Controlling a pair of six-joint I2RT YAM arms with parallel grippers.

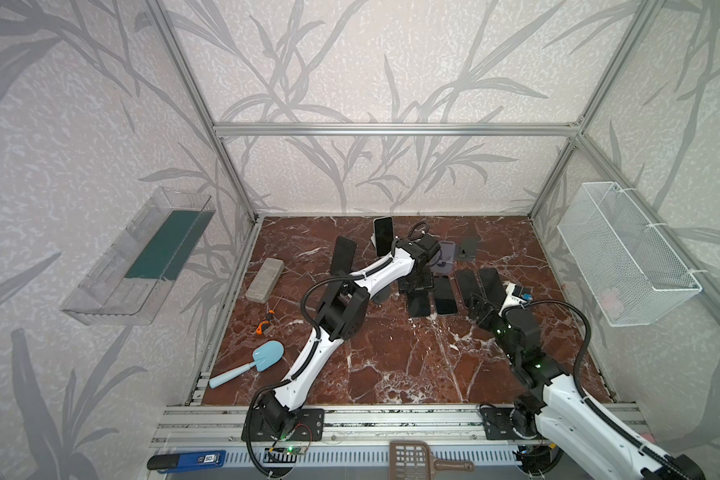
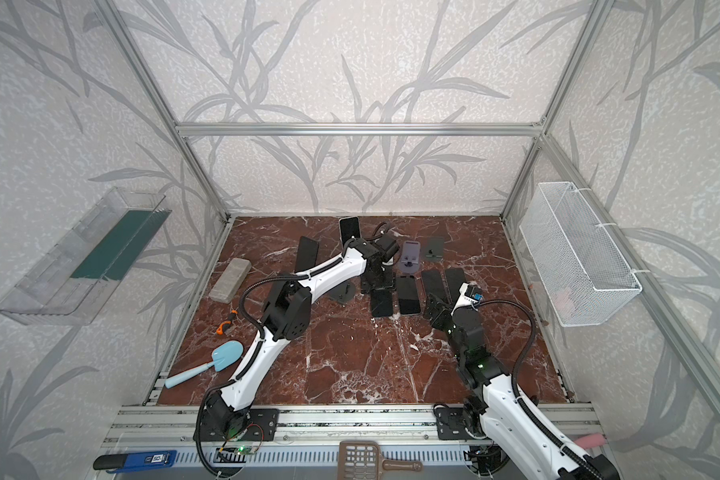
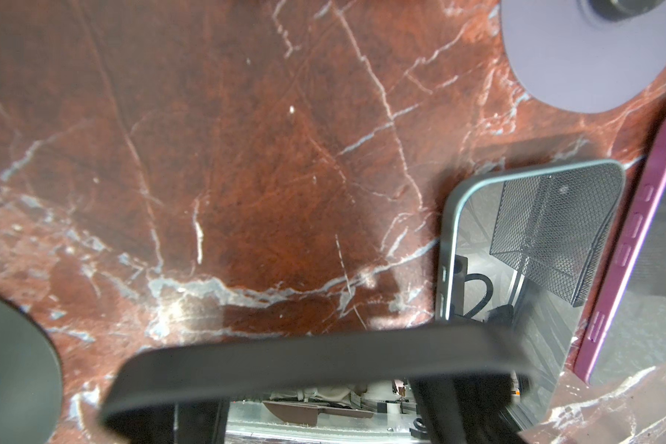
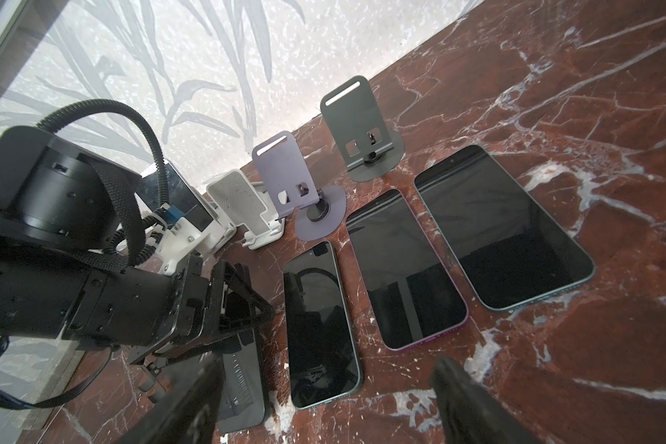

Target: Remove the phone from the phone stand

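Note:
My left gripper (image 1: 415,287) points down at the row of phones and is shut on the sides of a dark-cased phone (image 4: 243,384). That phone lies low beside the flat ones, its top edge (image 3: 316,361) crossing the left wrist view. Whether it touches the table I cannot tell. A phone (image 1: 383,236) leans on a white phone stand (image 1: 373,241) at the back, and another phone (image 1: 342,254) stands propped to its left. My right gripper (image 4: 331,415) hovers open and empty over the near ends of the flat phones.
Three phones lie flat: teal-edged (image 4: 320,326), purple-cased (image 4: 404,269) and a large dark one (image 4: 500,226). Empty purple (image 4: 285,173), grey (image 4: 354,123) and white (image 4: 239,203) stands sit behind them. A grey block (image 1: 264,279), orange tool (image 1: 265,322) and blue shovel (image 1: 250,361) lie left.

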